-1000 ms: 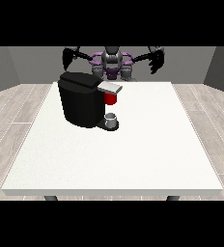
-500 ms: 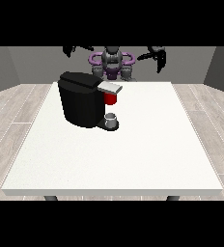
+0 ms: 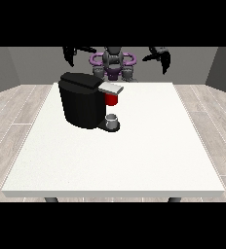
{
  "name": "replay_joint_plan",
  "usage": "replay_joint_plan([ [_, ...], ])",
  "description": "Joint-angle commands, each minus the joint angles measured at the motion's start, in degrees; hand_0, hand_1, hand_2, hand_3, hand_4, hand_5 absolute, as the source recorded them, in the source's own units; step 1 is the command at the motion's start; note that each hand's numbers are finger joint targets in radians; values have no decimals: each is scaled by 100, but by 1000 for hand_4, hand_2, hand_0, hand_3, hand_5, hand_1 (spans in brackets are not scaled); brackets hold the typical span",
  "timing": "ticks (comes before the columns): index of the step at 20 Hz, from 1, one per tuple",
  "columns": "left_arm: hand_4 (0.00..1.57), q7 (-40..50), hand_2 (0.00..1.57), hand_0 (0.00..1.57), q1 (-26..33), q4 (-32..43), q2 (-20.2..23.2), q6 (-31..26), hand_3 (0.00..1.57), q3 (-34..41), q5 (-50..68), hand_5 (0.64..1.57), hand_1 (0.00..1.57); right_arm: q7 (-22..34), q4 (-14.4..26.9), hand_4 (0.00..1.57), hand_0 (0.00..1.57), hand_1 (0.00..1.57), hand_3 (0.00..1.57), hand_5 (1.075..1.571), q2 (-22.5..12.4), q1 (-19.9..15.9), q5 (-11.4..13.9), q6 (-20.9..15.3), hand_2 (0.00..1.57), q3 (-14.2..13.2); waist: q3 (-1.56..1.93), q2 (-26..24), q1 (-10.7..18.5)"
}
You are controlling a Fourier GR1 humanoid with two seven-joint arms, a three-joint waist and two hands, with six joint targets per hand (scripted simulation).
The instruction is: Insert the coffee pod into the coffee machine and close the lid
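A black coffee machine (image 3: 82, 102) stands on the left half of the white table (image 3: 149, 146). Its grey lid (image 3: 111, 88) lies flat over a red pod holder (image 3: 112, 99). A small grey cup (image 3: 113, 119) sits on the machine's base under the holder. No loose coffee pod shows in the front view. The hand at the view's left (image 3: 69, 54) is raised high behind the machine, far from it. The hand at the view's right (image 3: 161, 57) is also raised high beside the robot's body (image 3: 113, 63), with its fingers hanging down. Neither hand holds anything.
The table's right half and front stretch out as bare white surface. Grey walls and a wooden floor surround the table. The table's front edge (image 3: 113, 193) runs along the bottom of the scene.
Both hands are still raised and spread outwards from the robot's body. The coffee machine, lid and cup have not moved.
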Motion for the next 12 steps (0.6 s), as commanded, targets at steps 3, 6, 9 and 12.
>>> replay_joint_plan([
  [3,356,-151,0,0,445,-675,145,151,0,-245,182,1571,0,32,315,176,0,0,0,1571,96,-367,-258,-1,0,-136,-2,544,-82],
  [6,346,653,0,0,628,-1484,-60,208,0,-525,460,1571,0,-193,653,65,0,0,0,1571,95,-362,-199,-11,0,-116,0,408,83],
  [9,282,656,0,0,781,-1795,-4,245,0,-625,530,1571,0,42,778,0,0,0,0,1571,78,-762,-132,-15,0,23,-2,663,-24],
  [12,354,790,0,0,1194,-2234,146,229,0,-763,634,1571,0,48,803,0,0,0,0,1571,181,-779,-111,30,0,167,-2,601,-112],
])
